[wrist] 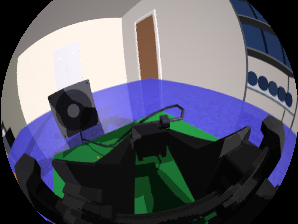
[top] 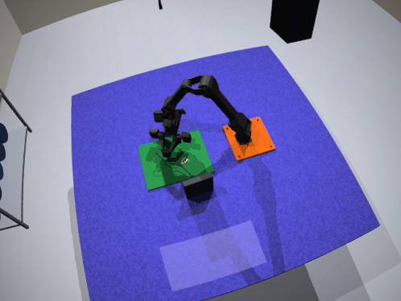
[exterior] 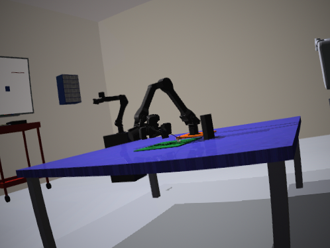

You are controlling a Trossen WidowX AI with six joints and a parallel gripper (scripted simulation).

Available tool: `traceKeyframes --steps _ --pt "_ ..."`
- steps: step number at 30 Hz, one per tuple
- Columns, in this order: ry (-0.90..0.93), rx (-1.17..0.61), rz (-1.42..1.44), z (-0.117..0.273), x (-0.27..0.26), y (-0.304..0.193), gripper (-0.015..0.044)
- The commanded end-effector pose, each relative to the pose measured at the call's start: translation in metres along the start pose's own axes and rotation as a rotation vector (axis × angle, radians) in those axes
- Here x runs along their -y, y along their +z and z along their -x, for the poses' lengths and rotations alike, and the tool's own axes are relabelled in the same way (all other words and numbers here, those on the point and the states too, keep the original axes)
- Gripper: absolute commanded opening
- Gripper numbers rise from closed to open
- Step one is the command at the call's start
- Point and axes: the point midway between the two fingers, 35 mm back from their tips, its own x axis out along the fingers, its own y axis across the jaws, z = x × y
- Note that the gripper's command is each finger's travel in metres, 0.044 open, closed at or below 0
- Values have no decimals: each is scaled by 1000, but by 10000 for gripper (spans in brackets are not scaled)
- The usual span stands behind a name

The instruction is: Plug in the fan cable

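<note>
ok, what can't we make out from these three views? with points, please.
- Seating of the plug [wrist: 151,139]: wrist view, tool [top: 167,154] [wrist: 149,135] and shadow cover its underside.
- Header pins on the board [top: 151,179] [exterior: 156,146] [wrist: 62,156]: too small in the top and exterior views.
- Fan's [top: 198,187] [exterior: 207,126] [wrist: 74,110] rotor: top and exterior, turned away.

Our arm [top: 223,104] [exterior: 176,99] is black, with slim links and a thick, rounded elbow [top: 208,84] [exterior: 165,83]. Our gripper [top: 166,154] [exterior: 164,135] [wrist: 149,135] is black too, its fingers broad and angular in the wrist view. Our square orange base plate [top: 263,151] [exterior: 186,136], towards two o'clock from above, shows dark dots near its corners.
</note>
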Motion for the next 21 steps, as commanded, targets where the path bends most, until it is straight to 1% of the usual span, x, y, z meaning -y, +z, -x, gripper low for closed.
traceKeyframes --steps 1,21 --pt "1 1 -13 -1 0 -5 0" --pt "1 1 -13 -3 -1 -17 0"
